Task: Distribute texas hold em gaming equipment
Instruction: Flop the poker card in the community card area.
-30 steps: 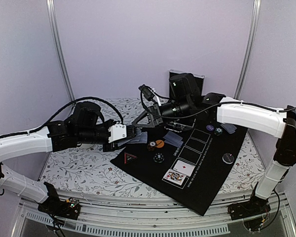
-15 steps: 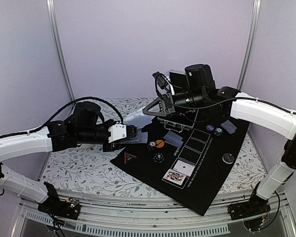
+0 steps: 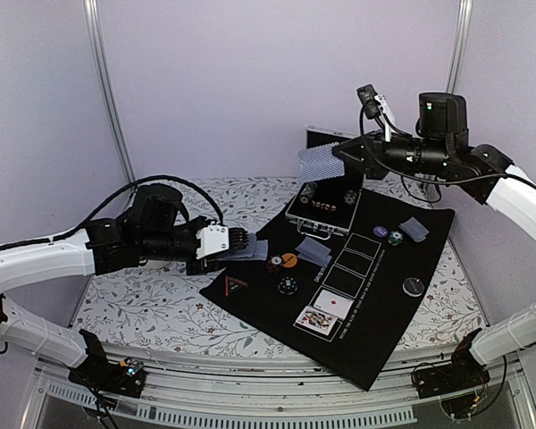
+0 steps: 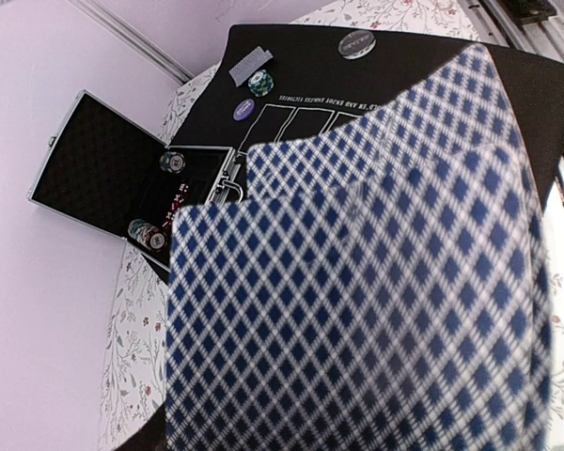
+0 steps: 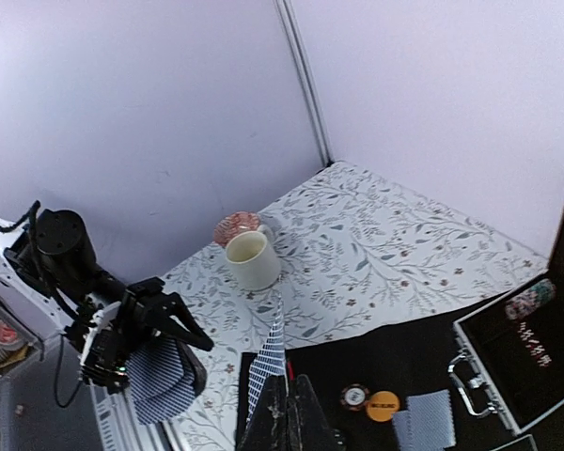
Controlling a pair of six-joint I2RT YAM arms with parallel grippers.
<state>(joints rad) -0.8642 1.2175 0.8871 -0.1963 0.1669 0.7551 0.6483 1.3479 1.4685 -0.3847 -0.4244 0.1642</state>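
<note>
Above open case (image 3: 324, 211), we see right gripper (image 3: 338, 152) pinched shut on single card (image 3: 314, 162), now lifted well clear of left gripper (image 3: 239, 239). Left one, part closed, clamps deck (image 4: 357, 310) near mat (image 3: 375, 335) edge. Card drawn; we judge dealing onto mat comes next.

Floral cloth (image 3: 152, 308): white with grey sprigs, spread flat.
Cup (image 5: 252, 260): cream, set upright on the floral cloth.
Black mat (image 3: 375, 344): laid askew on the cloth.
Case (image 3: 320, 214): metal-edged, opened, at the mat's far edge.
</note>
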